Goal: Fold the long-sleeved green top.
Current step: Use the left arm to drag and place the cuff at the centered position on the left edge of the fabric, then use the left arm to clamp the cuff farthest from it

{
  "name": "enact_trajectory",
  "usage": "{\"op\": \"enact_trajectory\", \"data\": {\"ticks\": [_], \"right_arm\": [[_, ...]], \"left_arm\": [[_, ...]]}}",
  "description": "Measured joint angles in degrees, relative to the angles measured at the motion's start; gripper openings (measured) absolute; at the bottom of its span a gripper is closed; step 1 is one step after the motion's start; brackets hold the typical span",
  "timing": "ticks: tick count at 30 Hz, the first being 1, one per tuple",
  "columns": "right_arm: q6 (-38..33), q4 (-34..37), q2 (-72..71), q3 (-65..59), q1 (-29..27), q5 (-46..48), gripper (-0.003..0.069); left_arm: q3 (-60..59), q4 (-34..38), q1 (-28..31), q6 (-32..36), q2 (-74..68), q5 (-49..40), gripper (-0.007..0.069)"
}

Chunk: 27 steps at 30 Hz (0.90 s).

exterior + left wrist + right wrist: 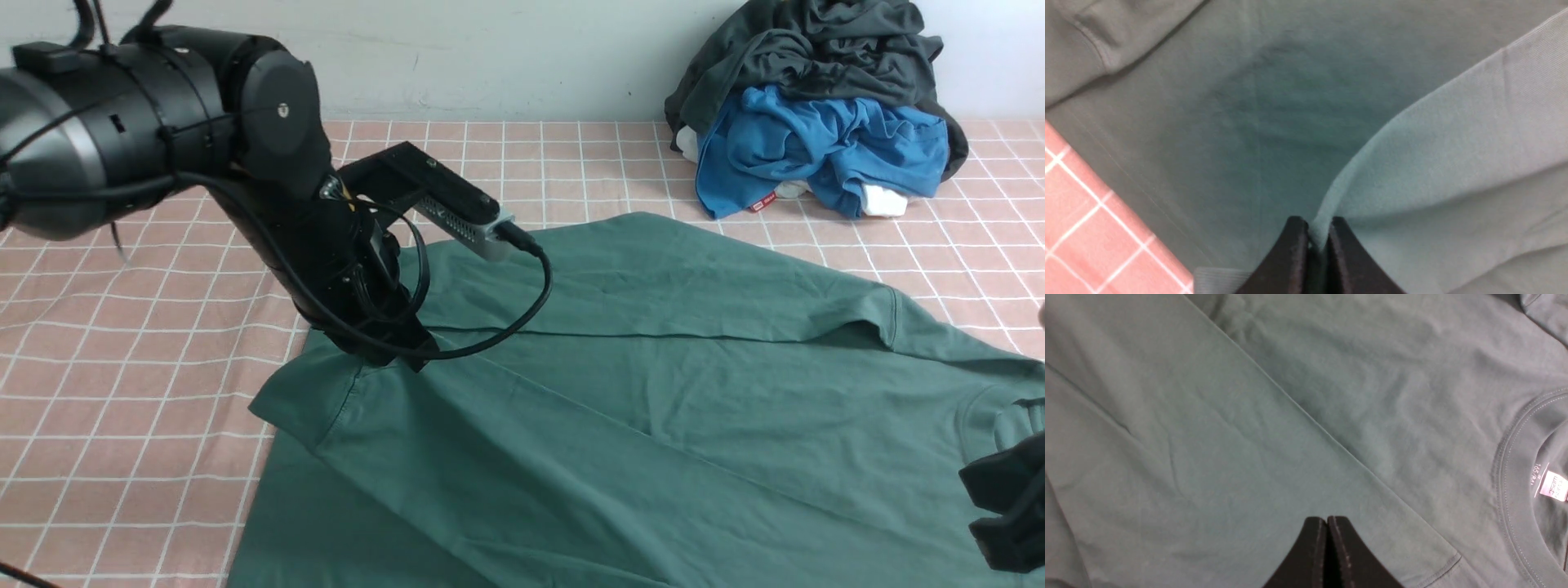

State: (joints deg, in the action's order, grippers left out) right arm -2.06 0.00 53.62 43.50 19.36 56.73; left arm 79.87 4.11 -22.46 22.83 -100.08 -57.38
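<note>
Front view: dark forest-green cotton jersey long-sleeved top spread wide on pink white-checked tablecloth, nearer the robot than the heap of charcoal-grey and bright blue garments and just short of touching it. Stretches far to the left of that heap.

Well left of the heap and nearer: black left gripper, holding the top's left part up off the table. In the left wrist view, closed narrow on a raised ridge of green cloth caught between the pads. Right of the heap and much nearer, at the picture's edge: black right gripper. In the right wrist view, pressed fully together with no cloth seen between, above flat fabric near the ribbed crew neck and its pink label.

Probably light, limp and a little stretchy, not fragile. Likely to sag from any single pinch, to drag on the tablecloth rather than glide, and to crease wherever bunched. Best taken at firm edges such as shoulder seam, cuff or hem, with two well-spaced pinches to keep a fold line straight. Cannot tell how many layers sit in the left pinch.
</note>
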Motion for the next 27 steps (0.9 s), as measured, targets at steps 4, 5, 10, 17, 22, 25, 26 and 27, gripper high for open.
{"op": "enact_trajectory", "data": {"ticks": [4, 5, 10, 17, 22, 25, 26, 27], "right_arm": [[0.02, 0.00, 0.00, 0.00, 0.00, 0.00, -0.0014], [0.02, 0.00, 0.00, 0.00, 0.00, 0.00, -0.0014], [0.07, 0.00, 0.00, 0.00, 0.00, 0.00, -0.0014], [1.32, -0.89, 0.00, 0.00, 0.00, -0.98, -0.0014], [5.57, -5.15, 0.11, 0.00, 0.00, -3.84, -0.0014], [6.93, -7.02, 0.82, 0.20, 0.00, -4.70, -0.0014], [7.25, -7.59, 1.44, 0.26, 0.00, -4.94, -0.0014], [7.31, -7.80, 2.20, 0.26, 0.00, -5.13, -0.0014]], "left_arm": [[1.42, -2.73, 0.00, -0.83, -4.42, 0.00, 0.0043], [1.73, -3.68, 0.00, -1.49, -5.81, 0.06, 0.0057], [2.30, -8.17, 0.00, -6.44, -9.51, 0.71, 0.0206], [5.44, -13.00, 0.36, -16.42, -10.22, 1.30, 0.0470], [13.60, -12.58, 3.66, -18.18, -12.49, -2.55, 0.0533], [17.97, -10.81, 6.25, -18.25, -15.10, -3.65, 0.0535], [20.10, -9.83, 7.21, -18.19, -16.34, -4.05, 0.0535], [21.78, -8.79, 8.15, -18.09, -17.68, -4.19, 0.0535]]}}
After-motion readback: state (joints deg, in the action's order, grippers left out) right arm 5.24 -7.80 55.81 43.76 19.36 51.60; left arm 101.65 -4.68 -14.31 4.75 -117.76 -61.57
